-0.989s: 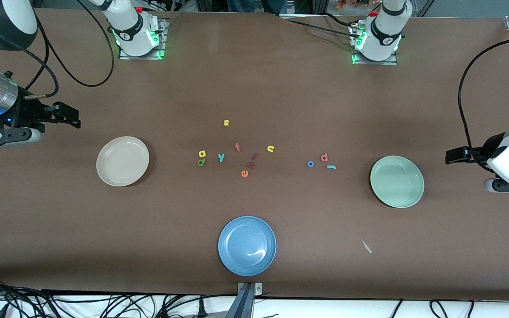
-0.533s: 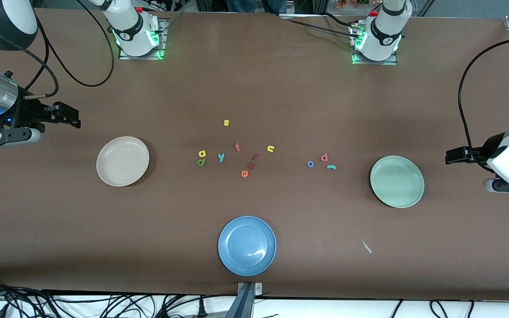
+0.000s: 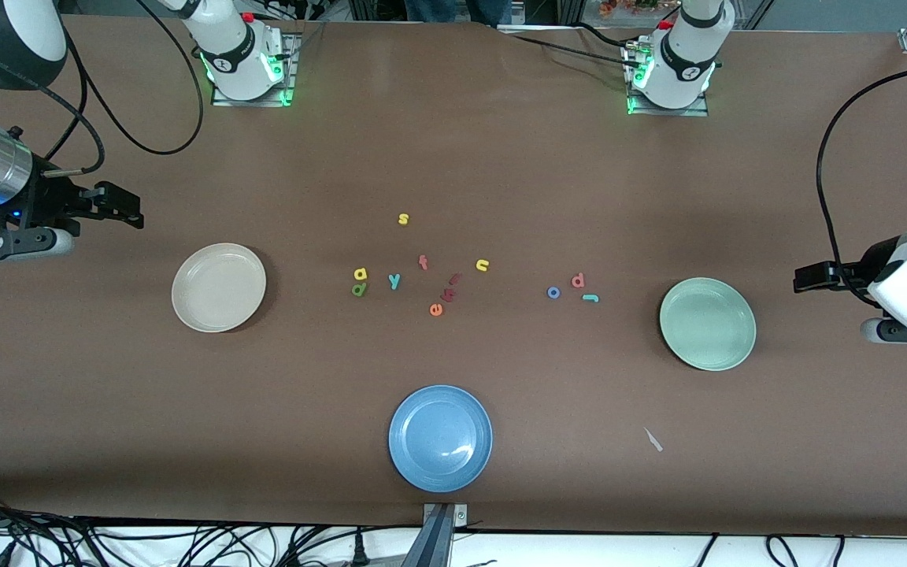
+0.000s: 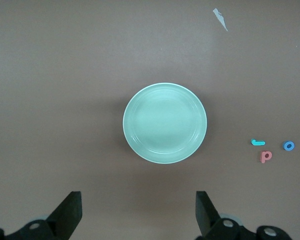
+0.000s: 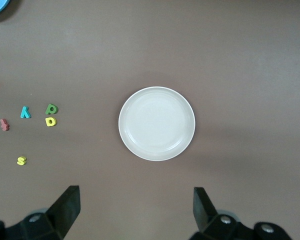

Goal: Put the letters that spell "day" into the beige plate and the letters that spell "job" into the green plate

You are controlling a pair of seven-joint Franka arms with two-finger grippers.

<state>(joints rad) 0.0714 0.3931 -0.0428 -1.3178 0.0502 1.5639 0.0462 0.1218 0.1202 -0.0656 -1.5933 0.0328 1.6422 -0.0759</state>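
Observation:
The yellow "a" (image 3: 360,274), green "d" (image 3: 358,289) and teal "y" (image 3: 394,280) lie together mid-table, toward the empty beige plate (image 3: 219,287). Close to the empty green plate (image 3: 707,323) lie the blue "o" (image 3: 553,292), salmon "p" (image 3: 578,280) and teal "j" (image 3: 590,298). My right gripper (image 3: 121,206) hangs open over the table at the right arm's end, looking down on the beige plate (image 5: 156,123). Over the left arm's end my left gripper (image 3: 812,277) is open above bare table beside the green plate (image 4: 165,122). Neither holds anything.
A blue plate (image 3: 440,438) sits near the front edge. Spare letters lie mid-table: yellow "s" (image 3: 403,219), yellow "n" (image 3: 483,265), red "t" (image 3: 423,261), orange "e" (image 3: 436,309) and two dark red pieces (image 3: 451,287). A paper scrap (image 3: 653,439) lies nearer the camera than the green plate.

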